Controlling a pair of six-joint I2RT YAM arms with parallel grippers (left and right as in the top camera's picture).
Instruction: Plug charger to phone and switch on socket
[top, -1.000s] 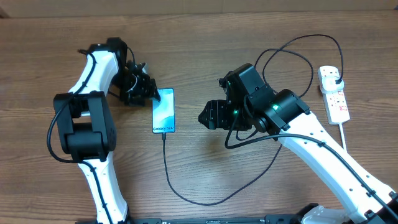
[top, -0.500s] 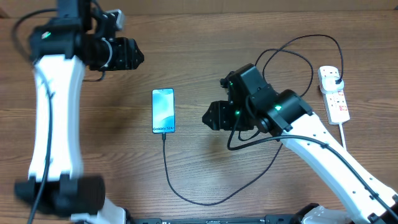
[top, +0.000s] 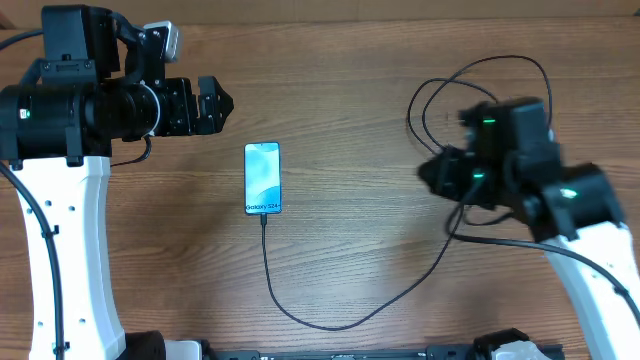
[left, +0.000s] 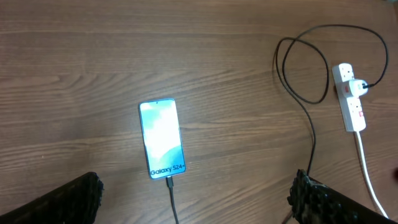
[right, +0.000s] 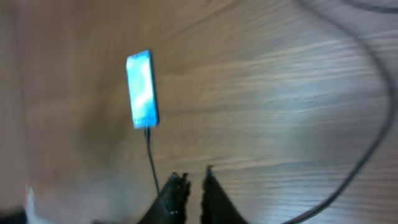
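Note:
The phone (top: 263, 178) lies flat on the wooden table, its blue screen lit, and also shows in the wrist views (left: 161, 138) (right: 142, 89). The charger's black cable (top: 330, 322) meets the phone's lower end, curves right and loops at the back. In the left wrist view the white socket (left: 349, 98) lies at the far right with a white plug in it; overhead, my right arm covers it. My left gripper (top: 215, 105) hangs open and empty, high to the phone's upper left. My right gripper (right: 194, 174) is shut on nothing, blurred, right of the phone.
The socket's thick white cord (left: 367, 168) runs toward the table's near edge. Loops of the black cable (left: 305, 68) lie left of the socket. Bare wood surrounds the phone.
My left arm lifted away from the phone to the upper left and its jaws opened wide. My right arm swung right, away from the phone toward the socket, and its fingers closed.

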